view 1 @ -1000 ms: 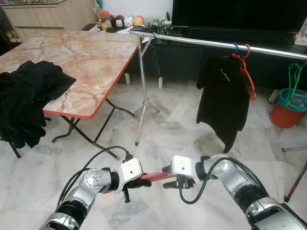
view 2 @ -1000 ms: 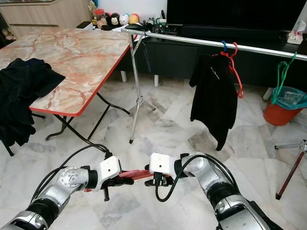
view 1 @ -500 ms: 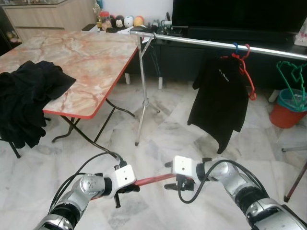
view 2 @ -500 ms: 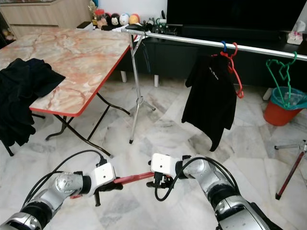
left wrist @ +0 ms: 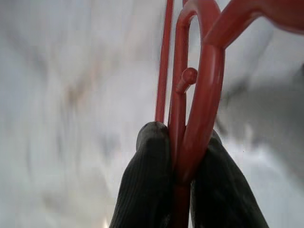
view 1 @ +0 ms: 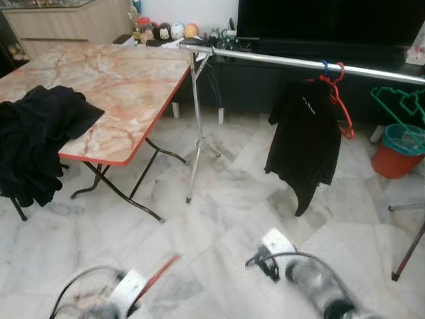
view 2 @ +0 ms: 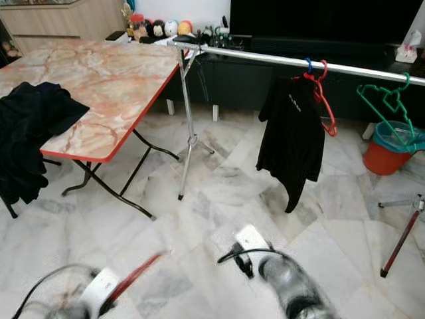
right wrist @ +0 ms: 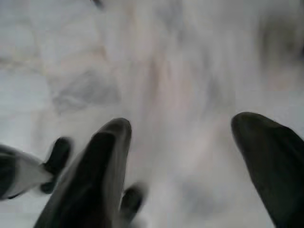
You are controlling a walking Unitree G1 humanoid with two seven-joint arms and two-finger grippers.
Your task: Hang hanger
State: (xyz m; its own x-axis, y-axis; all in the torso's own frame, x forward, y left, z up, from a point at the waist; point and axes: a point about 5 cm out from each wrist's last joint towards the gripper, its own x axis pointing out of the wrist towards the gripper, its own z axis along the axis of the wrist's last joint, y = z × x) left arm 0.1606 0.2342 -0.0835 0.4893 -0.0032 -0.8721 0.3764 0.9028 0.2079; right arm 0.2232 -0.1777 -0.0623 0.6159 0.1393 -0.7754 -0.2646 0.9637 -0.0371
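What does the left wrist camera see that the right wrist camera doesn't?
The left wrist view shows the left gripper with its black fingers pinched shut on a red plastic hanger, its loops rising past the fingertips. The right wrist view shows the right gripper with its fingers spread wide apart and nothing between them. Both share the blurry white marble floor behind the fingers.

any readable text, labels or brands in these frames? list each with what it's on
None can be read.
Black shirt hanging on the rail: a small pale print on the chest, too small to read.
Jar and round toys behind the table: too small to tell any lettering.
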